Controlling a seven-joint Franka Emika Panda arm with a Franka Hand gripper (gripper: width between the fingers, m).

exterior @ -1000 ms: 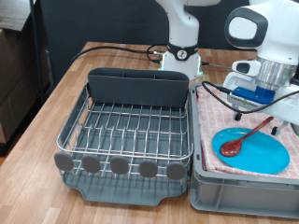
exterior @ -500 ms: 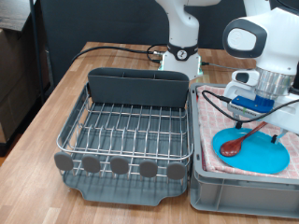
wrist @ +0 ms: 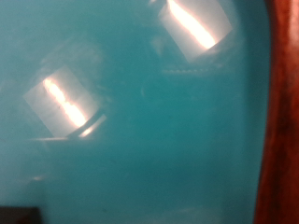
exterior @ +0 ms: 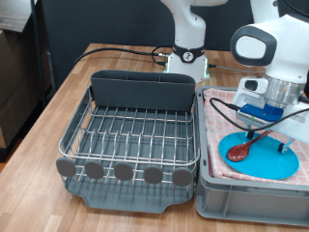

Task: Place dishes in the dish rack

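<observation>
The light-blue plate (exterior: 273, 162) lies on the pink checked cloth in the grey bin (exterior: 241, 198) at the exterior view's right. The reddish-brown wooden spoon (exterior: 241, 150) rests on the plate with its handle slanting up under my hand. My gripper (exterior: 269, 145) is lowered onto the plate over the spoon's handle, fingers spread and nothing seen held. In the wrist view the plate (wrist: 131, 121) fills the picture and the spoon handle (wrist: 282, 112) runs along one edge. The dish rack (exterior: 135, 135) stands empty at the left. The mug is out of view.
The rack's tall grey cutlery caddy (exterior: 142, 90) stands at its far end and round grey knobs (exterior: 124, 172) line its near edge. Black cables (exterior: 126, 53) lie on the wooden table behind the rack. The robot base (exterior: 187, 60) stands beyond it.
My gripper has come down from above the bin to just over the plate, around the spoon's handle. Plate, spoon and rack have not moved.
</observation>
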